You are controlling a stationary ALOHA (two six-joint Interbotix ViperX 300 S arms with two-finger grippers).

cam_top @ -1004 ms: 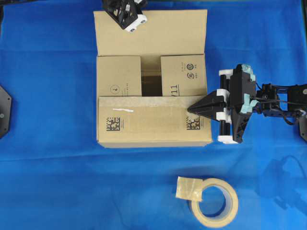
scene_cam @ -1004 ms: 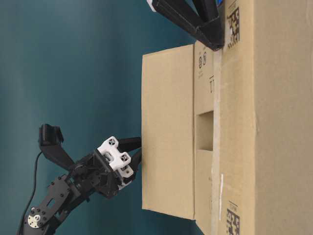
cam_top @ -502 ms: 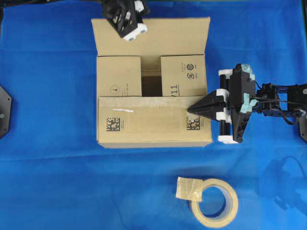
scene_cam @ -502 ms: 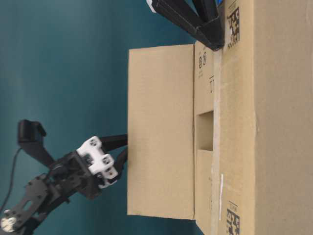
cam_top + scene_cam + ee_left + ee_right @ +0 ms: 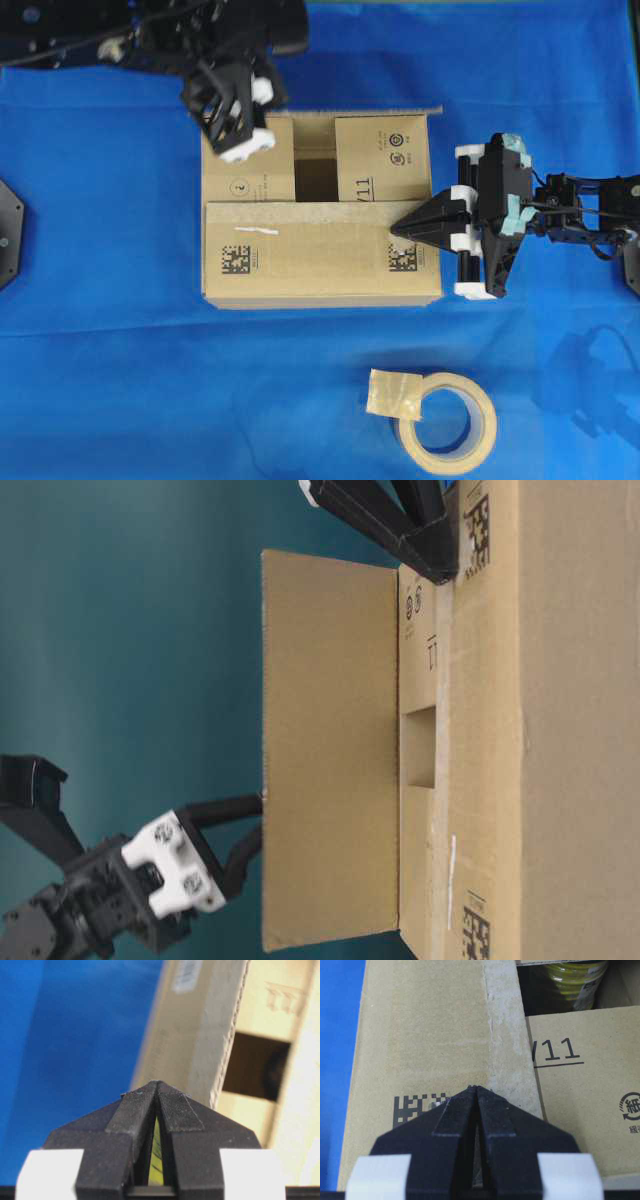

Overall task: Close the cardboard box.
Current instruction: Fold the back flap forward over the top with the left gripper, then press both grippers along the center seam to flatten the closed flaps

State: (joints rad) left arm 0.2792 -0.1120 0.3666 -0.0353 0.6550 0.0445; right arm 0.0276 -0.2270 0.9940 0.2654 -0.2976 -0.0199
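Upright far flap (image 5: 330,750) does not yet cover the cardboard box (image 5: 320,250) opening

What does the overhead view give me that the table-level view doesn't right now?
Only overhead: the tape roll and the blue cloth. Only table-level: the last long flap standing upright, with the left claw at its outer face. Both: the cardboard box with a gap between its two short flaps.
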